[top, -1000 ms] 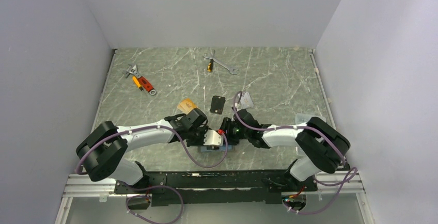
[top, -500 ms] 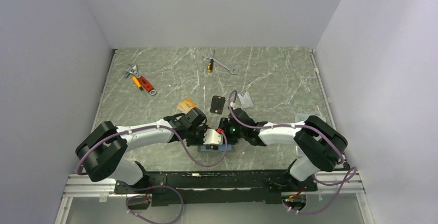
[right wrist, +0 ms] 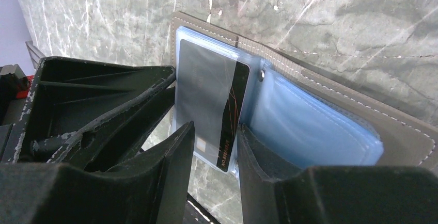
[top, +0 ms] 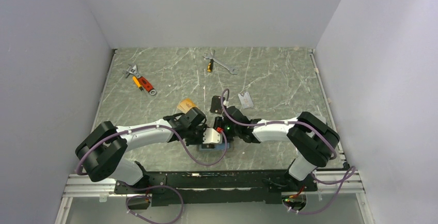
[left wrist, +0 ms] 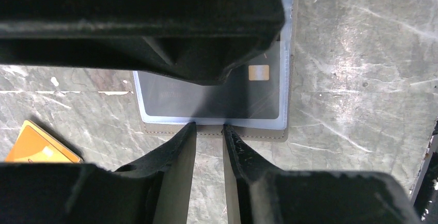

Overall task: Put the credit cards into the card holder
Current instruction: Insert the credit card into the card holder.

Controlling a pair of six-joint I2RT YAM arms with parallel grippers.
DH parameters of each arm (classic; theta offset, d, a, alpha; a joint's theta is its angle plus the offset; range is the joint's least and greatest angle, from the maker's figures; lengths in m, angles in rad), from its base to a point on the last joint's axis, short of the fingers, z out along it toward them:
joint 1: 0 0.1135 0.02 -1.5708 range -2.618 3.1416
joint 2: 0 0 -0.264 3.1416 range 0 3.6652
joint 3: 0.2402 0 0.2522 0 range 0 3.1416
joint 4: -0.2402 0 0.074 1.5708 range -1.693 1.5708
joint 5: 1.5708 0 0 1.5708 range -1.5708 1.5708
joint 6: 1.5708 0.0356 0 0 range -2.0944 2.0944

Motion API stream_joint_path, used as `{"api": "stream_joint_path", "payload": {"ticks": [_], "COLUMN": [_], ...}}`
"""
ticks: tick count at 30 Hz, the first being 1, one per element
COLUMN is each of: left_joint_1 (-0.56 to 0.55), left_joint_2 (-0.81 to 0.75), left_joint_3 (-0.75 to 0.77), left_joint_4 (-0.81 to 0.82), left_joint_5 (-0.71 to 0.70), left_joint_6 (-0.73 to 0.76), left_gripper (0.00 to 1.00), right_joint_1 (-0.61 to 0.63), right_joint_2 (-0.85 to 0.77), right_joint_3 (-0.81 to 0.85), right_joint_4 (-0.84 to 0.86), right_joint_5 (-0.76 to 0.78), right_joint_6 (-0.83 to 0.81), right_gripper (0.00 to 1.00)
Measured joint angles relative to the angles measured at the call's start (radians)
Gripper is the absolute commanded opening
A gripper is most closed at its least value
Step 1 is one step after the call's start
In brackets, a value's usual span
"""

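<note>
The card holder [left wrist: 258, 132] lies open on the table, taupe outside and light blue inside [right wrist: 361, 115]. A black card [left wrist: 232, 90] sits partly inside a clear sleeve [right wrist: 206, 95]. My right gripper [right wrist: 214, 136] is open and straddles that card's outer edge, its right finger against the sleeve. My left gripper [left wrist: 208, 129] is open by a narrow gap, its tips at the holder's near edge with its stitched taupe border between them. In the top view both grippers [top: 209, 137] [top: 221, 129] meet over the holder. An orange card [top: 186, 104], a dark card [top: 216, 104] and a silver-grey card [top: 245, 99] lie behind.
A wrench with a yellow-handled tool [top: 219, 63] lies at the back middle. An adjustable wrench and a red-orange tool [top: 140, 81] lie at the back left. The orange card [left wrist: 36, 144] is close to my left gripper. Walls enclose the table on three sides.
My right arm has moved left and farther over the holder, and its jaws have narrowed around the black card. The left arm has stayed put.
</note>
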Motion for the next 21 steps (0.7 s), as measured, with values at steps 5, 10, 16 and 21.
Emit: {"api": "stream_joint_path", "payload": {"ticks": [5,10,16,21], "left_joint_1": [0.000,0.001,0.009,0.013], "left_joint_2": [0.000,-0.003,-0.018,-0.023], "left_joint_3": [0.000,0.000,0.000,0.000], "left_joint_4": [-0.001,-0.006,-0.006,-0.006], "left_joint_5": [-0.003,-0.011,-0.010,-0.010], "left_joint_6": [-0.003,-0.004,-0.005,-0.006], "left_gripper": [0.31,0.31,0.31,0.31], "right_joint_1": [0.002,0.000,-0.012,-0.018], "right_joint_2": [0.005,0.005,-0.029,-0.043], "right_joint_3": [0.005,0.001,-0.019,-0.025], "right_joint_4": [-0.002,-0.003,-0.003,-0.004], "right_joint_5": [-0.002,-0.006,-0.027,-0.039], "right_joint_6": [-0.008,-0.015,-0.015,-0.016], "right_gripper": [0.31,0.30,0.29,0.10]}}
